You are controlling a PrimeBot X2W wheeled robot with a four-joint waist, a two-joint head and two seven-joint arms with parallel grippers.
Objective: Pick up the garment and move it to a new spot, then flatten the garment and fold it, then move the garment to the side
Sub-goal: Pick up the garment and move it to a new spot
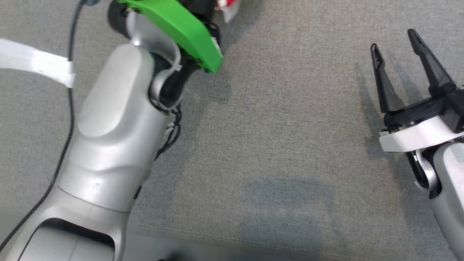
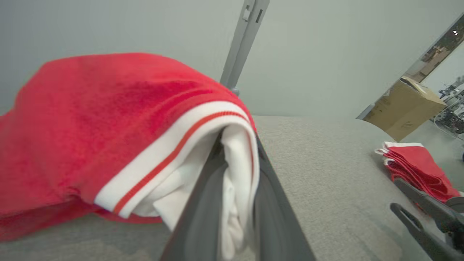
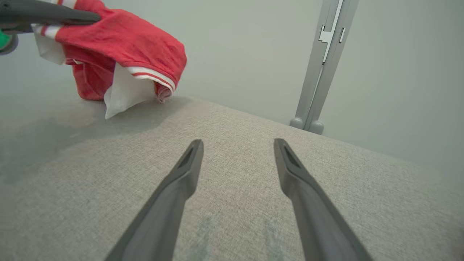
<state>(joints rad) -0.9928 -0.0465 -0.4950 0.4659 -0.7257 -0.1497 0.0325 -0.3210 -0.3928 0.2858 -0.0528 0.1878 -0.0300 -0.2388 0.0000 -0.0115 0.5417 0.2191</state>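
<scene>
1. The left pincer (image 2: 237,156) is clenched on the garment (image 2: 108,119). Its two dark fingers are pressed together with white lining and the white, red-striped hem bunched between them.
2. The garment is red with white trim. In the right wrist view it hangs from the left pincer at the far side of the table (image 1: 272,127), close to the pale wall. Most of it is raised, and its lowest folds and a white flap touch the grey cloth surface.
3. In the head view the left forearm reaches up and away. A green cover (image 1: 177,25) sits on the wrist, with a scrap of red and white just past it at the top edge.
4. The right pincer (image 1: 394,40) is released, its fingers spread and holding nothing. It hovers above bare table, well apart from the garment.
5. A pile of red cloths (image 2: 417,166) lies on the table near the right pincer, with a cardboard box (image 2: 402,112) beyond it.
6. A grey post (image 3: 322,65) stands upright behind the table's far edge.
7. A white strip (image 1: 36,61) and a black cable (image 1: 70,108) lie beside the left arm.
</scene>
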